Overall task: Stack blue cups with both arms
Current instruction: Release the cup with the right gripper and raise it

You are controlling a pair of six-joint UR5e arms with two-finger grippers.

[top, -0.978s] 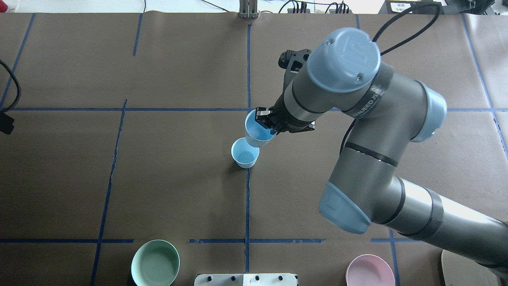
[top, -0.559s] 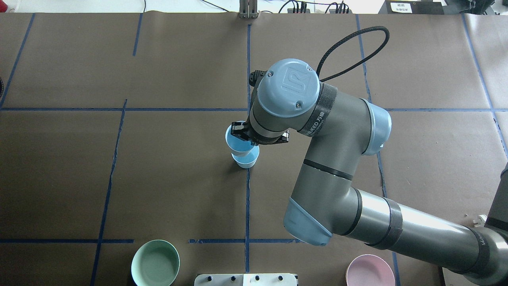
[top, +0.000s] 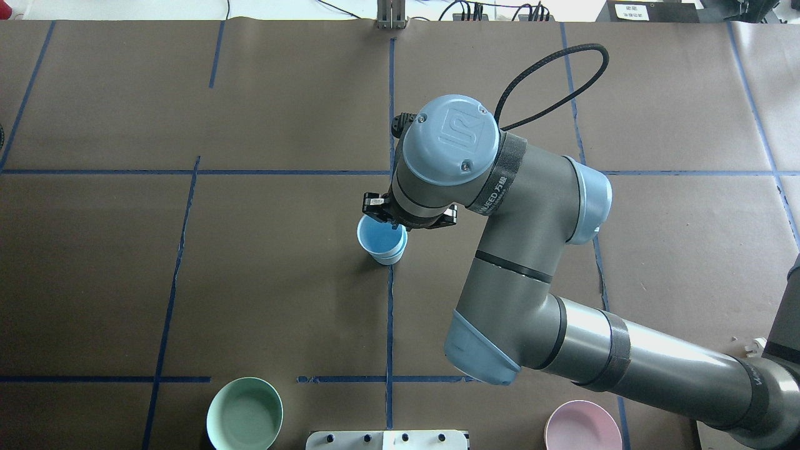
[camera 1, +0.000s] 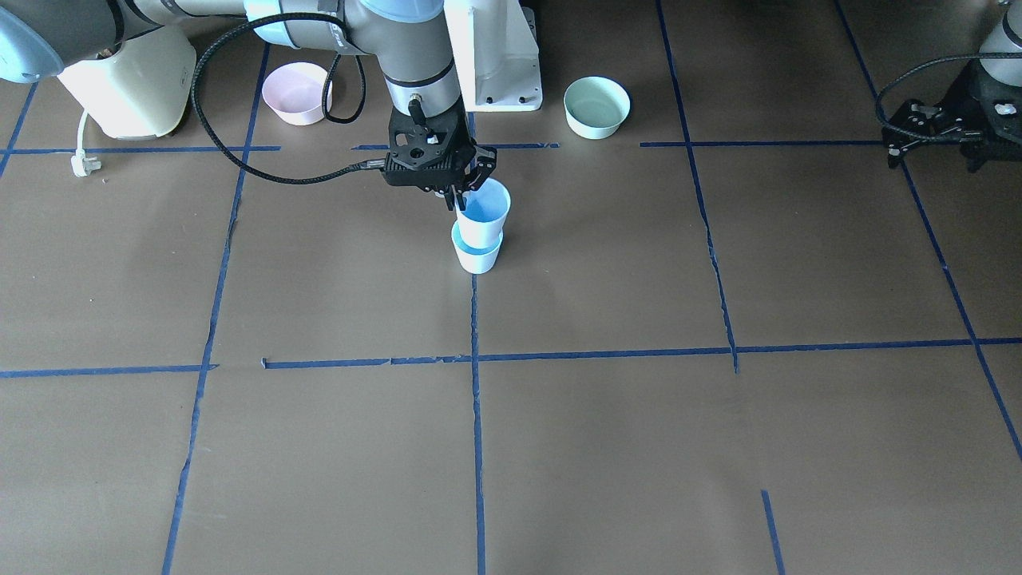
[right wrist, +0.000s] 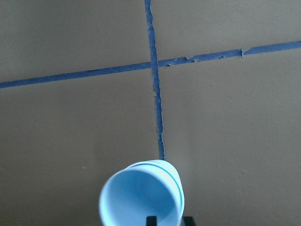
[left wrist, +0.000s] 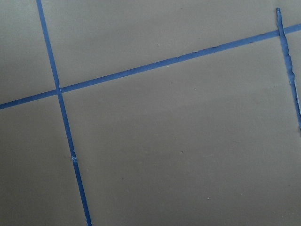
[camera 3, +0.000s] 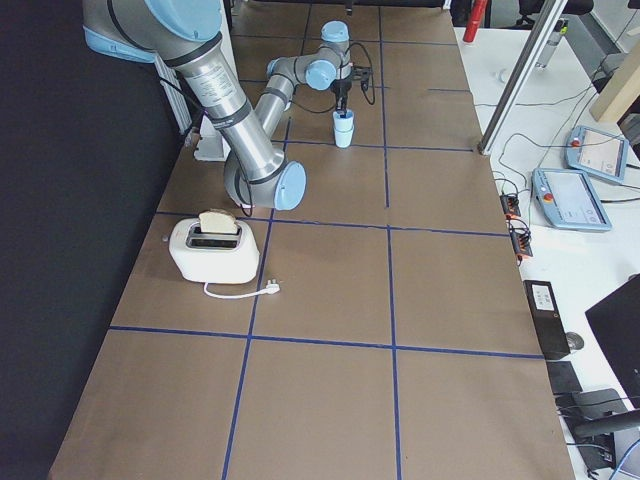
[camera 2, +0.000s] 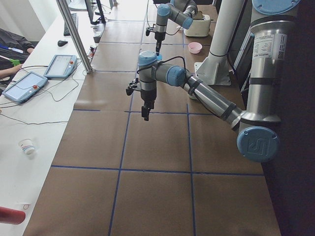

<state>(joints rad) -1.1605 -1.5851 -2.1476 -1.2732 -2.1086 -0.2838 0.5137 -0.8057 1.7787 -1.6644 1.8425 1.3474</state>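
One arm at work: right arm (top: 519,250) over mid-counter.
Upper cup (camera 1: 482,216) sits in lower cup (camera 1: 477,257); right gripper (camera 1: 463,200) is opening to let go of its rim. Left gripper (camera 1: 898,136), by the counter's left edge: open and empty.

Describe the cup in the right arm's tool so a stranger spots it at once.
On the brown table, follow the central blue tape line to where the right arm's tool reaches down. Of the two nested pale-blue cups there, it is the upper cup, poking out of the lower cup, tool on its rim.
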